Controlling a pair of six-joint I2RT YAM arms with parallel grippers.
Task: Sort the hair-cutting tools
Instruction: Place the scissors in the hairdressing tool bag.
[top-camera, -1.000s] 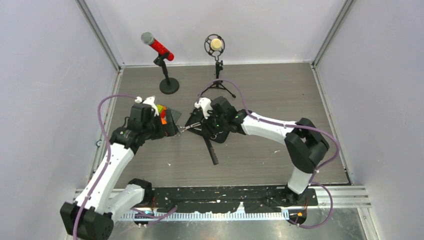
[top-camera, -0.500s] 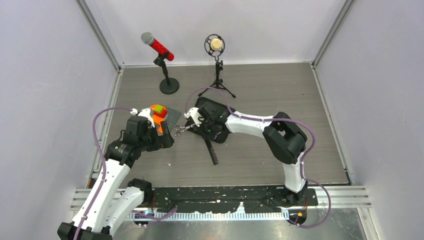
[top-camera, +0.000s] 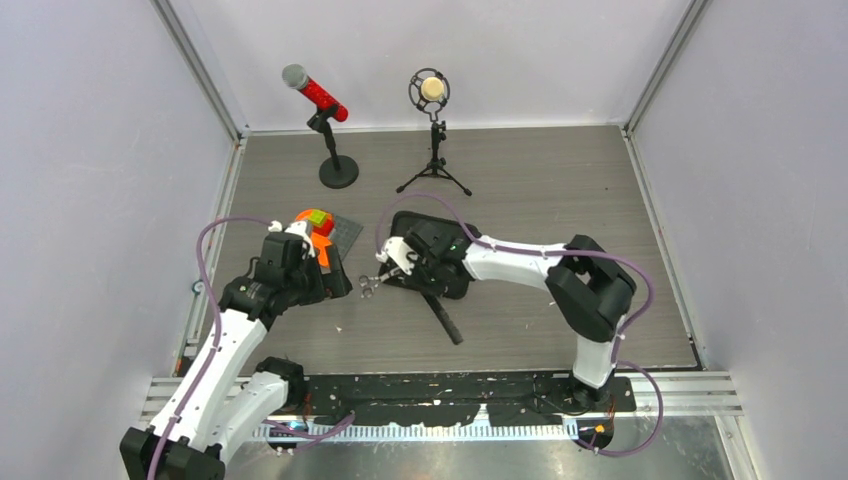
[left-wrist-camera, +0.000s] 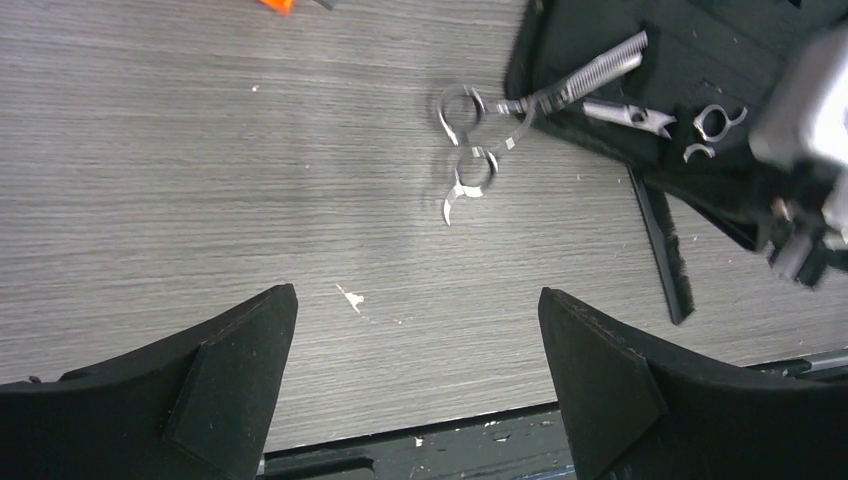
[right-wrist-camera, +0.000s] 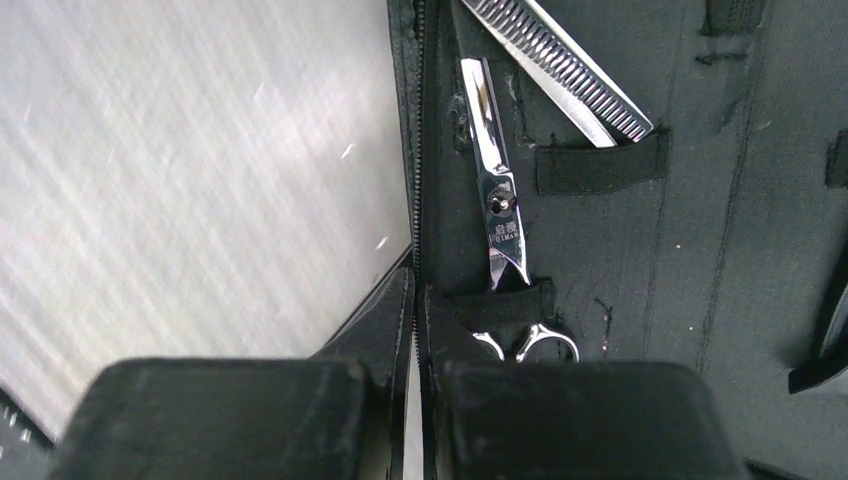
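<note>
Scissors with a toothed thinning blade are lying half on, half off the black zip case. The blade is resting on the case's near-left edge and both ring handles are out on the grey table. A second pair of scissors is sitting inside the open case, its blade running along the zip edge and its handle end tucked under an elastic strap, with the rings showing below it. The toothed blade is lying just above it at an angle. A narrow black comb is lying on the table, slanting away from the case's near edge.

Right gripper is hanging low over the case's near edge with its fingers pressed together. The zip line is running straight into the seam between them — can't tell whether it is pinching the edge.

Left gripper is hovering over bare table just beside the ring handles, fingers spread wide, gripping nothing.

Further out, an orange and green block is sitting on a dark mat by the left wrist. Two microphones on stands — red one, round one — are standing at the far side, well apart from the case.
</note>
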